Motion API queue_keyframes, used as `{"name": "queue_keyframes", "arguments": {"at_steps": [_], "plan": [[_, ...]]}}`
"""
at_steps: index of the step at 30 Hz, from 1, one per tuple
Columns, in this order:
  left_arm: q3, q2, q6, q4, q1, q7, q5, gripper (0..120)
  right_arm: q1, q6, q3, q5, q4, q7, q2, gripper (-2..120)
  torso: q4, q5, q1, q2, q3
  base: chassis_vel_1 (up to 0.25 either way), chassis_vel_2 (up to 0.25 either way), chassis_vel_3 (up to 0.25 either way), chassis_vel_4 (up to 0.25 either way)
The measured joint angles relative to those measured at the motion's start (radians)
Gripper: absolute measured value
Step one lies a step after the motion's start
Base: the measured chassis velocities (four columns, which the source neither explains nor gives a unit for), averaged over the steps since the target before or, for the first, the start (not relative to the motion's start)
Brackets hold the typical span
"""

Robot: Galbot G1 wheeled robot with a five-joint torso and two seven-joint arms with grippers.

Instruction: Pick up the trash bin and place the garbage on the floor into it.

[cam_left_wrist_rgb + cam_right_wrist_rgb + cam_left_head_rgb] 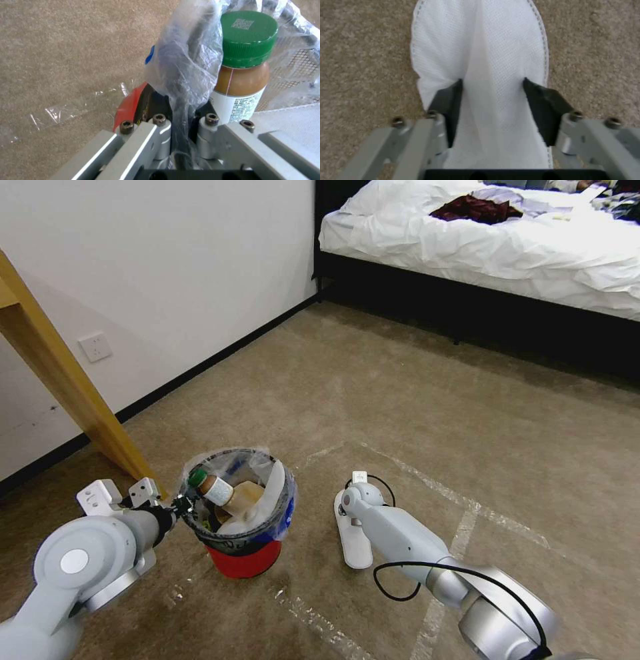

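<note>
Holding the trash bin (241, 527) by its rim, our left gripper (181, 110) is clamped on the rim and a bunched fold of the clear liner bag (186, 62). Our right gripper (491, 96) is down on the floor (400, 400), its jaws partly spread astride a flat white slipper (480, 50), with a ridge of fabric puckered up between the fingertips but not yet pinched.

The slipper is thin and limp, so we judge the pinch could catch only that ridge and slide off as we lift. It could also drape and snag on the bin's rim instead of dropping in.

On the left side, the grip includes slick plastic. If the liner creeps, the bin could tilt or slip, and we cannot tell from the head view whether the bin rests on the carpet or hangs just above it.

The bin is already quite full. A green-capped bottle (245, 62) of brown liquid leans at the rim beside our left gripper, with what looks like brown paper (248, 495) and something white beside it. A long slipper may ride high and spill out.
</note>
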Motion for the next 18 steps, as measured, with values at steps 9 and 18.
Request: {"name": "queue_keyframes", "arguments": {"at_steps": [9, 18], "plan": [[0.011, -0.001, 0.0, -0.002, 0.0, 0.002, 0.016, 4, -0.001, 0.008, 0.001, -0.006, -0.007, -0.008, -0.011, 15, -0.0001, -0.0001, 0.0, 0.0, 0.0, 0.0, 0.0, 0.0, 0.0], [0.019, 0.01, 0.0, 0.011, -0.012, 0.003, 0.016, 4, -0.001, 0.025, -0.004, -0.02, -0.005, -0.013, -0.016, 0, -0.0002, -0.0001, 0.0, 0.0, 0.0, 0.0, 0.0, 0.0, 0.0]]}}
